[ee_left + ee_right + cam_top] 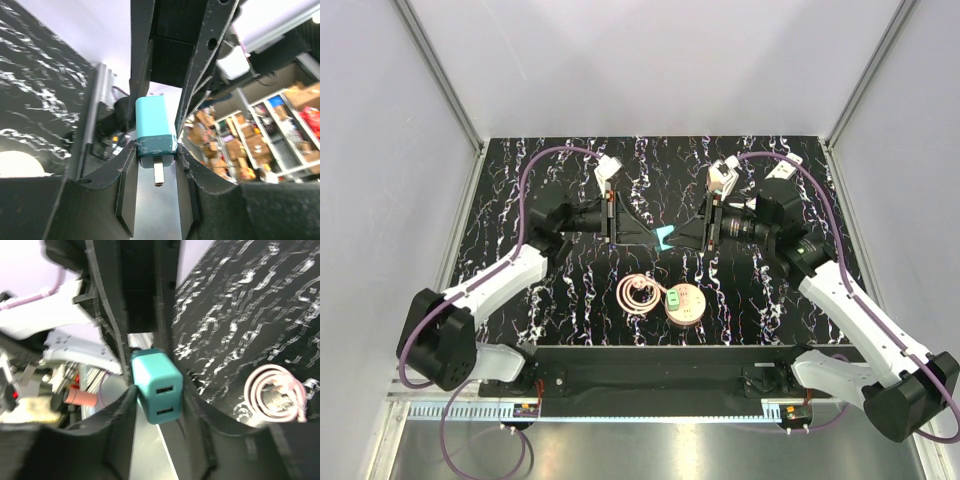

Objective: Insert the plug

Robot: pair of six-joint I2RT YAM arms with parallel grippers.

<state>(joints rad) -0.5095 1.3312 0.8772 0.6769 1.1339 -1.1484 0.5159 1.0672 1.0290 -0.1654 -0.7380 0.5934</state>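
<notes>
A teal charger block [665, 238] hangs above the middle of the table between both grippers, which meet tip to tip. In the left wrist view the charger [156, 131] shows its metal prong [159, 174], and my left gripper [156, 151] is pinched on its prong end. In the right wrist view the charger [156, 386] shows two USB ports, and my right gripper [159, 395] is closing on its sides. In the top view the left gripper [648, 238] is on the charger's left and the right gripper [682, 238] on its right.
A coiled pink cable [638, 292] lies on the black marbled table [570, 290] in front of the grippers, also seen in the right wrist view [276, 395]. A round pink disc with a green part [684, 302] sits beside it. White walls enclose the table.
</notes>
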